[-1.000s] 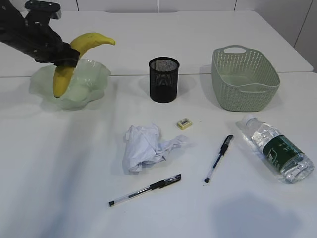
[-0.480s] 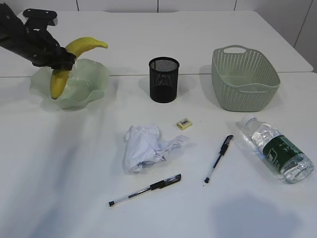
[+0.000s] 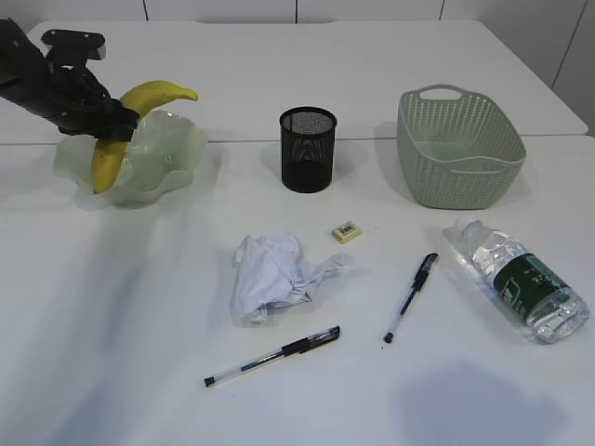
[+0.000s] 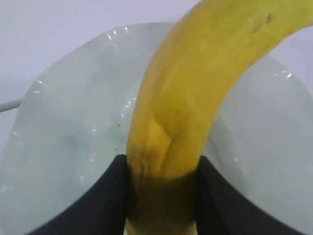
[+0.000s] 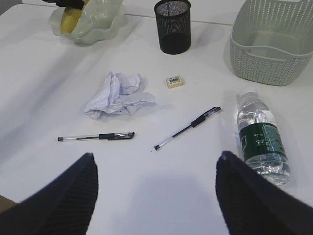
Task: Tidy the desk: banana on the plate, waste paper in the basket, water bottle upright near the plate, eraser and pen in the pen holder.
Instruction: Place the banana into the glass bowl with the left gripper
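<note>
exterior view puts my left gripper (image 3: 110,123) at the far left of the table (image 3: 112,353), closed on the banana (image 3: 125,125) about midway along it, over the pale green wavy plate (image 3: 181,153). the banana's lower end hangs down inside the plate's near-left rim; whether it touches i cannot tell. its stem end points up and to the right. left wrist view shows my two dark fingers (image 4: 105,196) pressing the fruit from both sides, with the plate under it.

right wrist view shows my right gripper (image 5: 154,188) hovering above the near table edge, jaws wide apart and holding nothing.

crumpled paper (image 3: 274,276) lies mid-table, with the eraser (image 3: 346,231) just beyond it to the right. one pen (image 3: 274,356) lies nearer the front, another pen (image 3: 411,297) to its right. the bottle (image 3: 521,290) lies on its side at the far right, near the basket (image 3: 460,149). the black mesh holder (image 3: 308,149) stands upright between plate and basket.
</note>
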### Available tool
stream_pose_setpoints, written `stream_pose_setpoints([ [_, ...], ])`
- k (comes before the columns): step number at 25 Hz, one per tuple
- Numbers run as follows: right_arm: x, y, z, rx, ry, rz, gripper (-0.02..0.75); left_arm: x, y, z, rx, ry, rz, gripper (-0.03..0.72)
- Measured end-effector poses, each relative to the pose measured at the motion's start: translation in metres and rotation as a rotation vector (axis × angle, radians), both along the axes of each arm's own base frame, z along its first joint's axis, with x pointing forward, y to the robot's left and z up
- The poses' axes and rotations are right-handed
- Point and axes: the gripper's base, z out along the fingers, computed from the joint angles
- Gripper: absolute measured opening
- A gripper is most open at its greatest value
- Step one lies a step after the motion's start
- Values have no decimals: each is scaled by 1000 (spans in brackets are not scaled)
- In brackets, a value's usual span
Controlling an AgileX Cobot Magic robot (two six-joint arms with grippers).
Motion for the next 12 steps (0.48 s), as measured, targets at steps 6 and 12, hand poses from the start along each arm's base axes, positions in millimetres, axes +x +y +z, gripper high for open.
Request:
stream_pose_setpoints([
  [6,0,0,0,0,0,0,554,-1,0,-1,-1,12,-4,354],
  [12,0,0,0,0,0,0,554,-1,-2,1,-6,37,-17,408],
])
